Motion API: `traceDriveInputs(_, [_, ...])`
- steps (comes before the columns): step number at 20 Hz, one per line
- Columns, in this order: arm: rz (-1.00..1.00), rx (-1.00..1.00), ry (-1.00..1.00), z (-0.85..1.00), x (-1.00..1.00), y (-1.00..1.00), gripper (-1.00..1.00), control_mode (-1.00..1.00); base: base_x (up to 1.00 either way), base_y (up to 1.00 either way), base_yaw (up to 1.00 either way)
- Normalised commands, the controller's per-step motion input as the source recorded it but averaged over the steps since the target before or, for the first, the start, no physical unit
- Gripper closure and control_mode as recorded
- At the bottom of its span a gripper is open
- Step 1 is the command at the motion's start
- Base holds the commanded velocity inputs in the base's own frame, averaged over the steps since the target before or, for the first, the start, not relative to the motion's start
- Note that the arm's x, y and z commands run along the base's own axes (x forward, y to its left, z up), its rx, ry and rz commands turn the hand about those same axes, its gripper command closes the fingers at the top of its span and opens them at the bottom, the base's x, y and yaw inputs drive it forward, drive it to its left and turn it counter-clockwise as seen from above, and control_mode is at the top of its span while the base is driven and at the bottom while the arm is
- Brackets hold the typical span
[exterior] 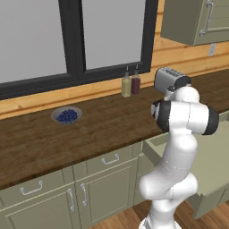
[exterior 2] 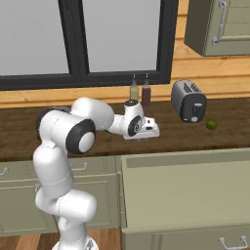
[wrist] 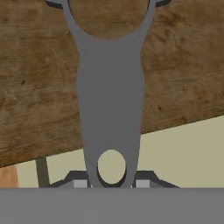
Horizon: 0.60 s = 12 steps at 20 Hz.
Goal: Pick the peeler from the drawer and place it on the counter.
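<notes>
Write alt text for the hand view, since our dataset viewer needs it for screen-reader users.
Close-up of a grey peeler clamped at its handle end between the gripper fingertips, its forked head running up out of the picture. Behind it lies the dark wood-grain counter, with the pale olive-green drawer below the counter's edge.

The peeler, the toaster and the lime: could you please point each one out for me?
peeler (wrist: 110,96), hand view, on its flat grey handle.
toaster (exterior 2: 188,101), right base view, on its front face.
lime (exterior 2: 211,124), right base view, on its middle.
</notes>
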Motion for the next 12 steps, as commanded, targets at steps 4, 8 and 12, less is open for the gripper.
traceDriveInputs(4, [0.0,0.1,-0.09,-0.25,0.81,0.4,-1.0,-1.0,0.0,0.0,0.0])
traceDriveInputs(8, [0.0,0.1,-0.12,0.12,-0.36,-0.02,-1.0,-1.0,0.0,0.0,0.0])
traceDriveInputs(12, [0.01,0.12,-0.26,0.74,-1.0,-0.06,-1.0,-1.0,0.0,0.0,0.0])
